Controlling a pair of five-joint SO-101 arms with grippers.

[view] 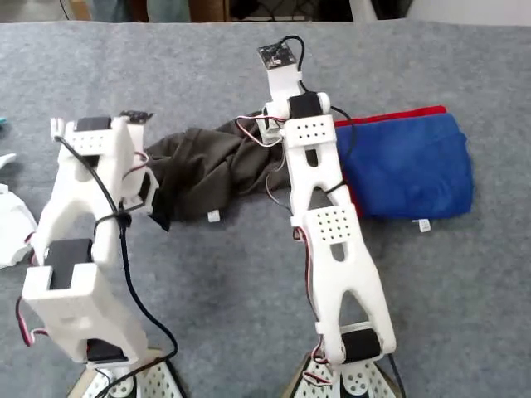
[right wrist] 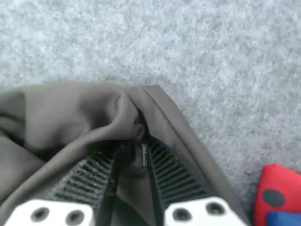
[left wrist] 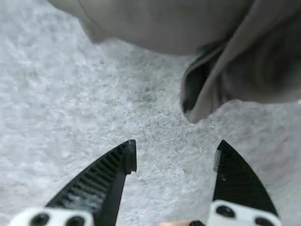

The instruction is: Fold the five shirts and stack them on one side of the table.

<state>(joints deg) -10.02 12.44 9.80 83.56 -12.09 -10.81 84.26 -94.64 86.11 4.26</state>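
right tool (right wrist: 134,147) pinches the olive shirt (view: 207,166) near the folded blue shirt (view: 406,166); left tool (left wrist: 176,151) gapes empty above the bench (view: 456,290).

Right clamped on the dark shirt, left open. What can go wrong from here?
1. Right gripper pinches a bunched fold of the dark shirt; pulling may drag the whole wad instead of spreading it.
2. The shirt lies near the folded blue shirt; a drag that way may disturb it.
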